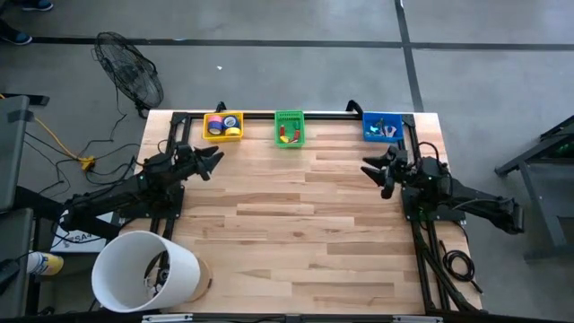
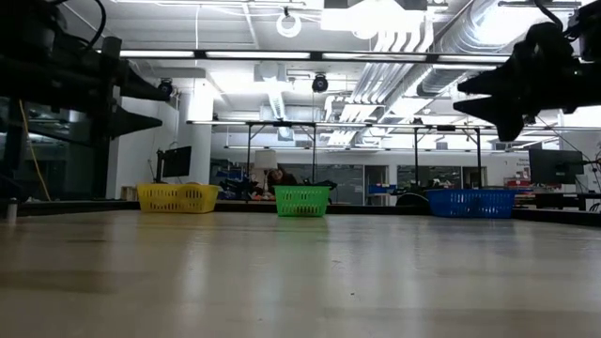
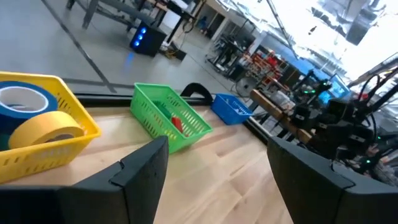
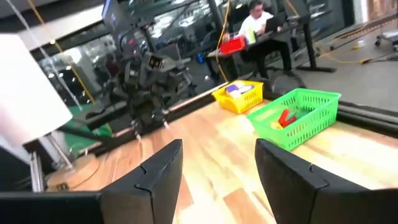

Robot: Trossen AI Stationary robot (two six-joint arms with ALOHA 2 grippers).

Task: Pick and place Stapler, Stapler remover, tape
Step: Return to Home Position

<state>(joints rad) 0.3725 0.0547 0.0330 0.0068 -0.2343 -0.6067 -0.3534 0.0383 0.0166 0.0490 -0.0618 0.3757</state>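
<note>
Three small baskets stand along the table's far edge. The yellow basket (image 1: 222, 126) holds tape rolls: a blue roll (image 3: 22, 102) and a yellow roll (image 3: 50, 130) show plainly. A red thing (image 3: 176, 122) lies in the green basket (image 1: 289, 128), and pale things lie in the blue basket (image 1: 382, 126). Which of these is the stapler or the stapler remover I cannot tell. My left gripper (image 1: 215, 164) hangs open above the table's far left. My right gripper (image 1: 370, 173) hangs open at the far right. Both point level toward the table's middle, with nothing between their fingers.
A large white bucket (image 1: 143, 272) stands at the table's near left corner. A black frame rail (image 1: 269, 114) runs behind the baskets. Bare wood (image 1: 296, 224) spreads between the two arms. A person (image 4: 258, 18) sits at a desk beyond the table.
</note>
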